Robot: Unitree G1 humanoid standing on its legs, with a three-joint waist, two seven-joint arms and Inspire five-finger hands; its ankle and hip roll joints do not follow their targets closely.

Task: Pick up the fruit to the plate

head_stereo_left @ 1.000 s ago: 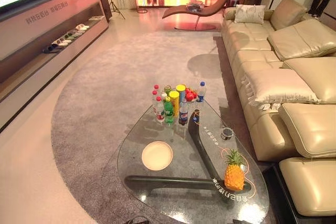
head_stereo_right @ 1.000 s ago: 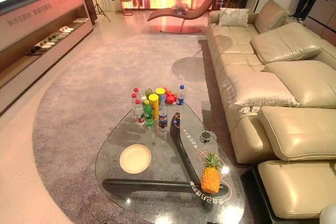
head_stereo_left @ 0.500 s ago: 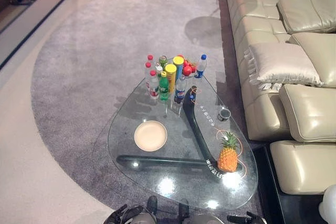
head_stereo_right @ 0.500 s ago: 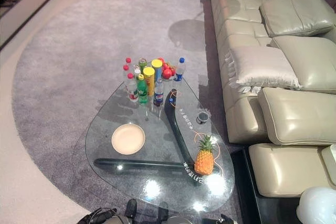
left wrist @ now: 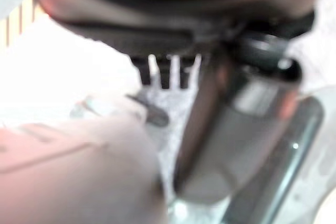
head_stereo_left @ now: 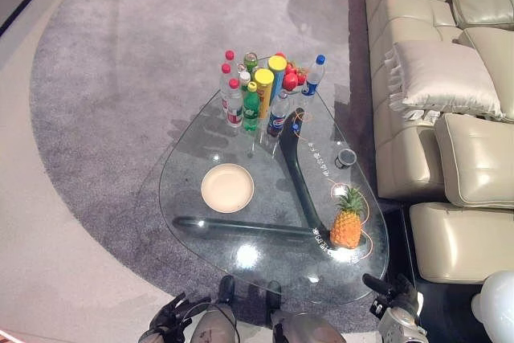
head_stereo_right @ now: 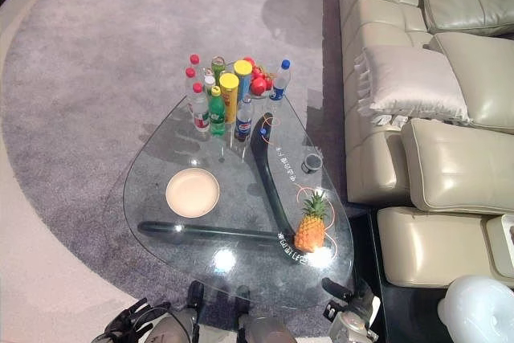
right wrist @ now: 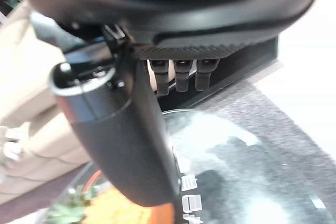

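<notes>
Nothing is done yet: the orange pineapple stands near-right on the glass table, apart from the empty cream plate. The left hand hangs relaxed and the right is moving up towards the pineapple, both holding nothing.

The table has a clear, glossy glass top with bright glints; the plate looks smooth and matt; the rug is rough grey pile; the sofa is smooth, softly shining leather.
</notes>
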